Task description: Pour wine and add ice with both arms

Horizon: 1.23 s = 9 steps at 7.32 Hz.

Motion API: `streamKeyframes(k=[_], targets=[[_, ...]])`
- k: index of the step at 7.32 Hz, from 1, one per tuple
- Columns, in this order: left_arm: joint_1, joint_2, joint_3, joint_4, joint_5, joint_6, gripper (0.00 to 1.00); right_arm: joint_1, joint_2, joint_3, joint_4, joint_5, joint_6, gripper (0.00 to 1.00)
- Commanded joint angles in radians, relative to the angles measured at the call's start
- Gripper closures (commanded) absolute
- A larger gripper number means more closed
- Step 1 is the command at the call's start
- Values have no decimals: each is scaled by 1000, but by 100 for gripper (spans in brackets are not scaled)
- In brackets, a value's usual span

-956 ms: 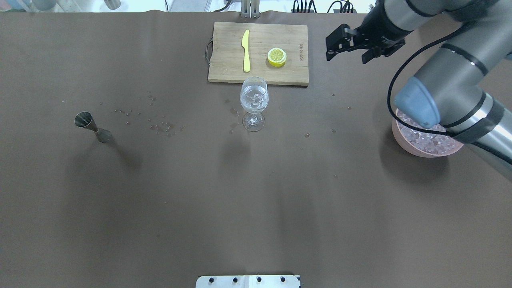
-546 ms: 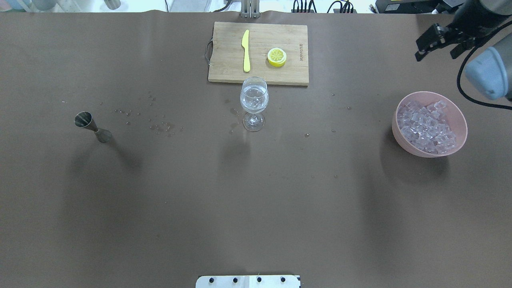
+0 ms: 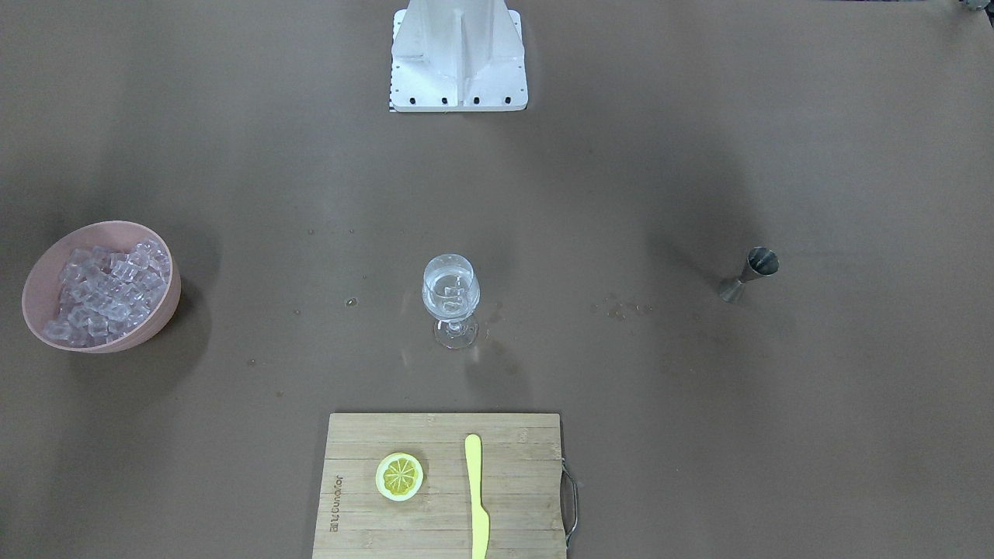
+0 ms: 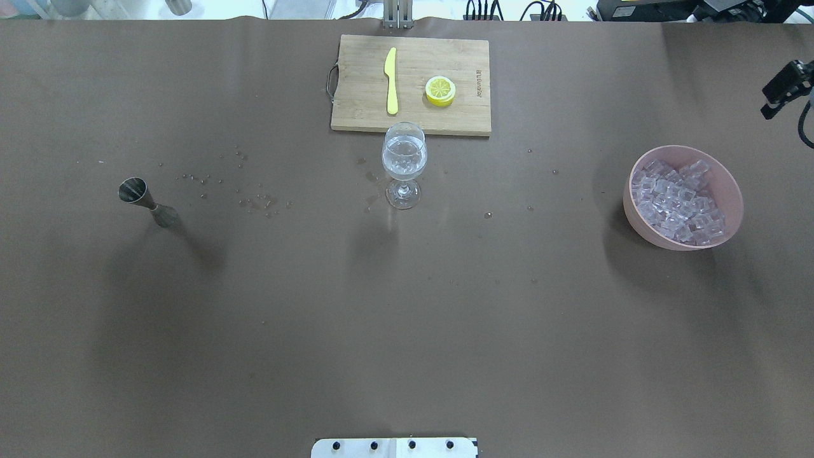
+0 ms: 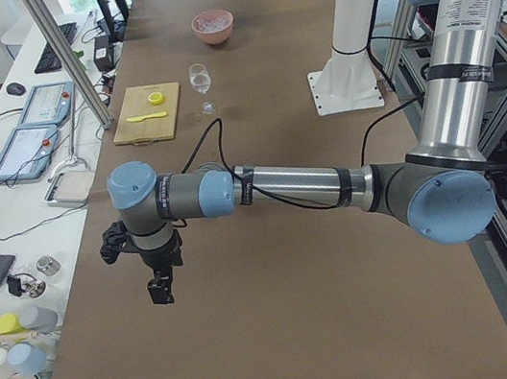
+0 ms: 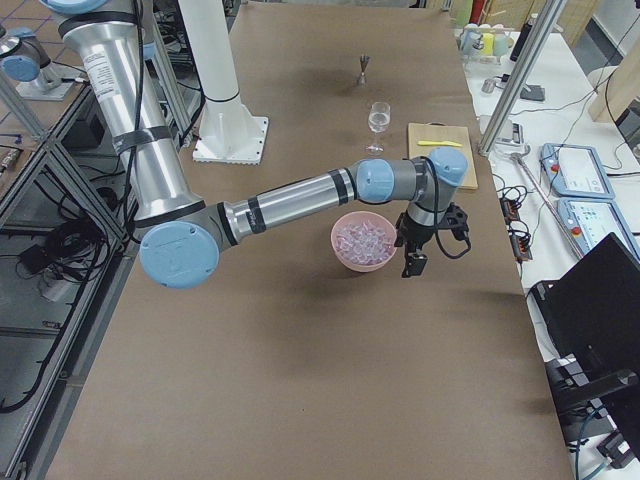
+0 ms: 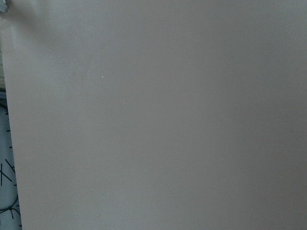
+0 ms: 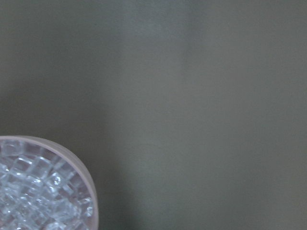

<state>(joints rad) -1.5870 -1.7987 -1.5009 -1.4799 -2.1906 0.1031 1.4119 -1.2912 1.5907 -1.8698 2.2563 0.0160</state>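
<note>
A wine glass (image 4: 404, 164) stands at the table's middle, holding clear wine and a few ice cubes (image 3: 451, 293). A pink bowl (image 4: 728, 184) full of ice cubes (image 4: 679, 200) sits at the right, and it also shows in the right wrist view (image 8: 88, 184). A steel jigger (image 4: 145, 200) stands at the left. My right gripper (image 6: 413, 264) hangs beyond the bowl's far right side. One finger (image 4: 781, 92) shows at the overhead view's edge, alone and holding nothing. My left gripper (image 5: 159, 288) hangs over bare table far to the left. It is open.
A wooden cutting board (image 4: 362, 102) with a yellow knife (image 4: 391, 79) and a lemon half (image 4: 440, 90) lies just behind the glass. Water drops (image 4: 257, 202) dot the table between jigger and glass. The white post base (image 3: 458, 58) stands at the robot's side.
My right arm swung from beside the cutting board out to the right edge of the overhead view. That uncovered the ice bowl. The glass, the jigger and the board stayed put.
</note>
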Motion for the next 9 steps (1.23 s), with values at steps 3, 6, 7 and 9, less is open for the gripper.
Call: streamKeyframes(k=[3, 6, 7, 9], targets=[[-2, 10, 19, 6, 0, -6, 2, 183, -175, -18, 89, 23, -91, 0], [-21, 9, 27, 15, -3, -9, 2, 213, -198, -26, 90, 118, -123, 0], [-21, 10, 22, 15, -35, -26, 2, 214, -203, -6, 89, 127, -116, 0], [-21, 47, 2, 13, -83, -55, 2, 214, -209, -6, 90, 129, -116, 0]])
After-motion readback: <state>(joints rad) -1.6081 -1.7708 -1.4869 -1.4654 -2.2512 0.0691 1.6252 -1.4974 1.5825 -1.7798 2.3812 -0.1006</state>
